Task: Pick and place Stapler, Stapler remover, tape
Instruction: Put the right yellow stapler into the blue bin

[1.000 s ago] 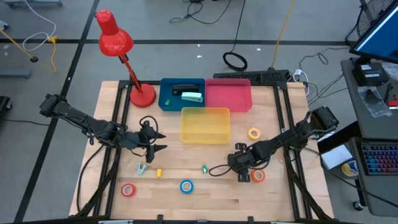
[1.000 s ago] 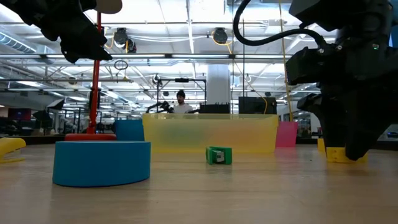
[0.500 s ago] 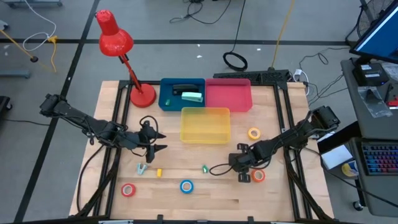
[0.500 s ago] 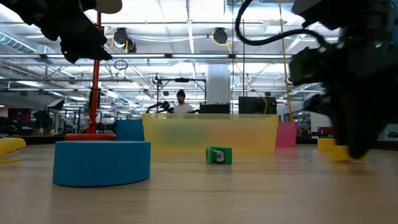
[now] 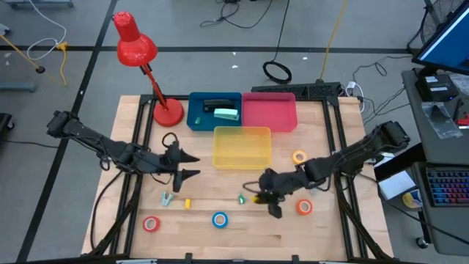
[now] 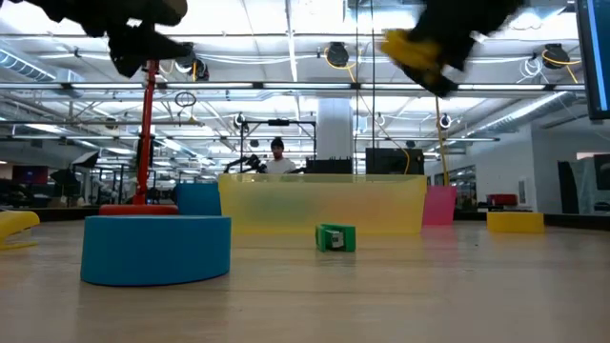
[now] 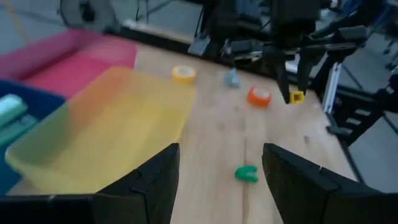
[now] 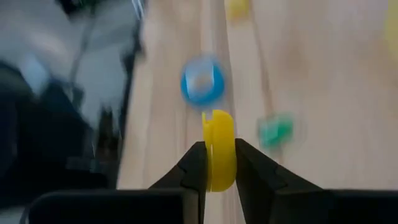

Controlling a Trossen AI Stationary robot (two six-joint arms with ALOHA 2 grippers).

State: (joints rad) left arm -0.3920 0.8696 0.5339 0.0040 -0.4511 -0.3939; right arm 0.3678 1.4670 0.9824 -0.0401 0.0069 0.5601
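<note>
The table (image 5: 322, 235) is a wooden slab with a red lamp (image 5: 139, 55) at the back, just behind the left gripper. Three bins sit back there too: the blue bin (image 5: 194, 117), pink bin (image 5: 270, 114), and the yellow bin (image 5: 242, 150), which is between the two grippers and a bit behind them. The right gripper (image 5: 265, 198) is up off the table and clamped tight on a small yellow piece (image 8: 219, 149), a stapler remover by the look of it. Just beside it on its left lies a green remover (image 5: 240, 199), the orange tape (image 5: 304, 207) sits close on its other side, and the yellow tape (image 5: 299, 157) is behind it. The blue tape (image 5: 220, 219) is in front of it towards the left. The left gripper (image 5: 192, 166) hangs left of the yellow bin with fingers apart, holding nothing; the red tape (image 5: 151, 224) lies near the table's front edge, well in front of it.
</note>
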